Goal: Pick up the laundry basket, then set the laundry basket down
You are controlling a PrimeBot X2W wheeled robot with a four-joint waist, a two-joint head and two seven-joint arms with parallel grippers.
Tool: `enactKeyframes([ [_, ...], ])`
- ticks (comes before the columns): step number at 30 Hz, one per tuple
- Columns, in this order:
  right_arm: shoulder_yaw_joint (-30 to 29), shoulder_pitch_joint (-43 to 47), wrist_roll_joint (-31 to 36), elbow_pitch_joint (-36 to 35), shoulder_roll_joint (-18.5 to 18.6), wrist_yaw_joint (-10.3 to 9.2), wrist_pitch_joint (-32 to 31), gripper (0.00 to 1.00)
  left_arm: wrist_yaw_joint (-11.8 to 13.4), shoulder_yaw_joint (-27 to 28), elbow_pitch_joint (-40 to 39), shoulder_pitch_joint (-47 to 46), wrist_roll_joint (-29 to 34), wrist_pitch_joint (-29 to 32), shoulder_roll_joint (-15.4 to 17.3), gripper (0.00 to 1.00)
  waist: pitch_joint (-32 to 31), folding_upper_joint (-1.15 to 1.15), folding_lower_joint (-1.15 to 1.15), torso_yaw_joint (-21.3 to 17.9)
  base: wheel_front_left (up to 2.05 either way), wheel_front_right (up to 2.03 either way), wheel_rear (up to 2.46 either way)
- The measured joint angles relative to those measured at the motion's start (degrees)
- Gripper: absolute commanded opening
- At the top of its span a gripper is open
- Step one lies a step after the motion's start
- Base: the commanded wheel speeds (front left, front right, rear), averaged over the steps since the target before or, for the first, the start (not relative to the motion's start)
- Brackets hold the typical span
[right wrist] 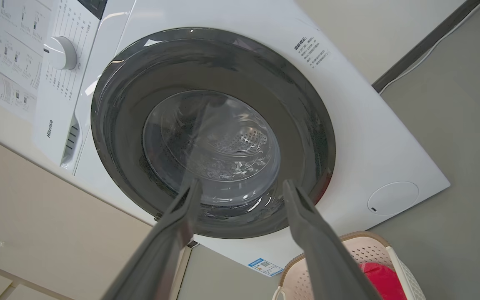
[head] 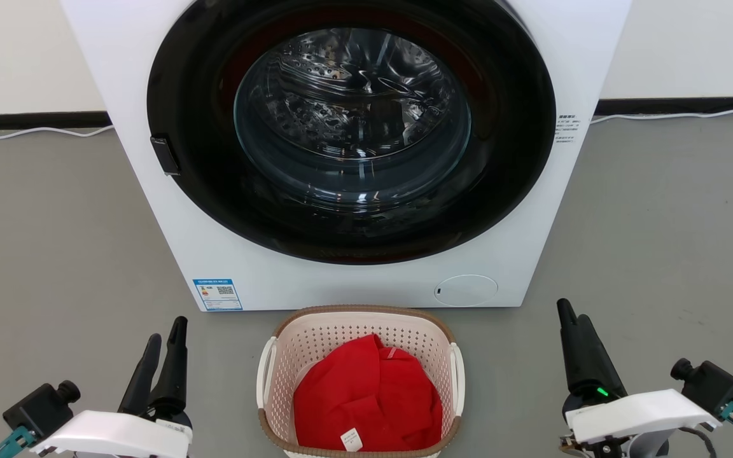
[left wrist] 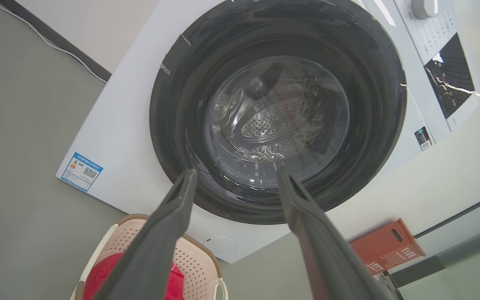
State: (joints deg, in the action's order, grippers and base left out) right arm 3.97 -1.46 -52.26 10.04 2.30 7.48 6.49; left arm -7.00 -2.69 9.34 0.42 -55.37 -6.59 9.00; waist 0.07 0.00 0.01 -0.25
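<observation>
Floor (head: 55, 254) ahead of you was plain matte grey, running back to a pale wall (head: 10, 51) with a dark skirting strip (head: 29, 119) and a white cable (head: 23, 131) lying along its foot. A white washing machine (head: 366, 280) stood on it with its round door shut (your left wrist view also caught an orange-red box (left wrist: 386, 246) low by the wall). The laundry basket (head: 366, 310) sat on the floor just in front of the machine with a red cloth (head: 366, 394) in it, and your left gripper (head: 166, 329) and right gripper (head: 575, 312) hung either side of it, clear of its handles, each with fingers spread and empty.
</observation>
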Motion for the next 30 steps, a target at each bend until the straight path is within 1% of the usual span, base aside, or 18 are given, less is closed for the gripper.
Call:
enactKeyframes([
  [11, 0.1, 0.0, 9.0, -0.1, 0.0, 0.0, 1.7, 1.0, -0.1, -0.8, -0.2, 0.0, 7.7, -1.7, 0.5, 1.0, 0.0, 0.0, 0.0, 0.1, 0.0, 0.0, 0.0],
  [22, 0.5, -0.1, 18.3, -0.1, 0.1, 0.0, 3.3, 1.0, -0.1, -0.8, -0.3, 0.0, 17.2, -3.6, 0.8, 1.0, -0.2, 0.0, -0.01, -0.1, 0.0, 0.0, 0.0],
  [30, 0.9, -0.1, 24.4, -0.1, 0.2, 0.0, 4.8, 1.0, -0.1, -1.0, -0.4, 0.0, 22.5, -4.8, 1.2, 1.0, -0.2, 0.0, 0.0, -0.2, 0.0, 0.0, 0.0],
])
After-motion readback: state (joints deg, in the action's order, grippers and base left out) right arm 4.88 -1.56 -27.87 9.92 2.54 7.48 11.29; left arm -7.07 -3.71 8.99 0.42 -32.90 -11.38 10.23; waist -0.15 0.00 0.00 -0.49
